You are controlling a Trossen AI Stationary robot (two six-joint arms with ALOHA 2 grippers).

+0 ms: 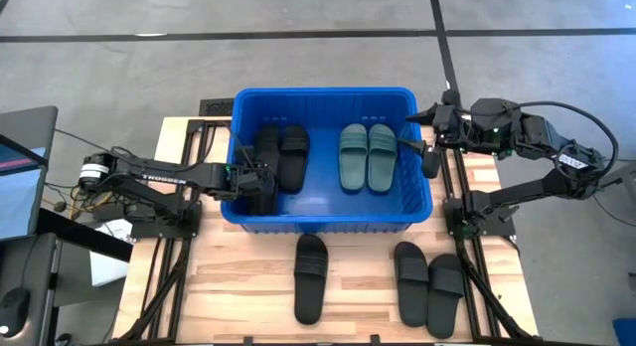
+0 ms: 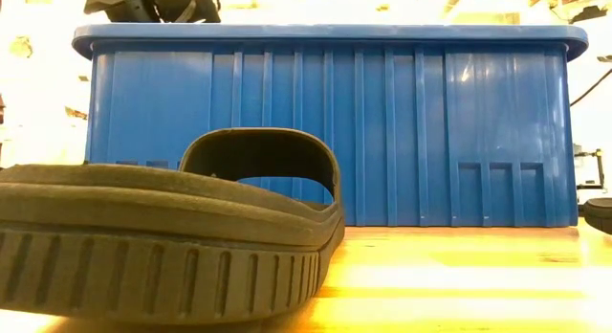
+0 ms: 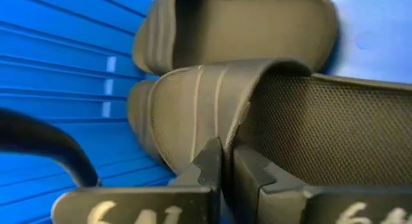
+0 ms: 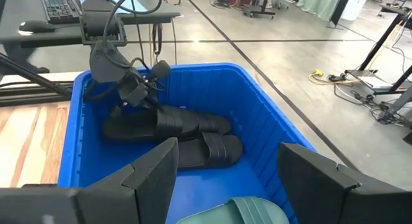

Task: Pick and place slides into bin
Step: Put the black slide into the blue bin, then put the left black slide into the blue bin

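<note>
Eight slides are on show from above: five are inside the blue bin [image 1: 328,223] and three wait on the wooden table [image 1: 238,286] in front of it. In the bin, three black slides [image 1: 281,157] sit toward the left wall, two of them overlapping, and a pair of teal-green slides [image 1: 367,157] lies side by side toward the right. On the table, a single black slide [image 1: 310,277] rests near the middle, and two more black slides [image 1: 430,284] lie together off to the right, close to the frame post. The left gripper [image 1: 254,177] reaches over the bin's left wall and is down at the leftmost black slide; its wrist camera shows the two fingers [image 3: 207,166] pressed together with the edge of that slide's strap pinched between them. The right gripper [image 1: 430,159] hangs just outside the bin's right rim, its fingers [image 4: 154,172] spread wide apart and holding nothing. From table height, the single black slide fills the foreground, with the bin's ribbed wall rising behind it.
</note>
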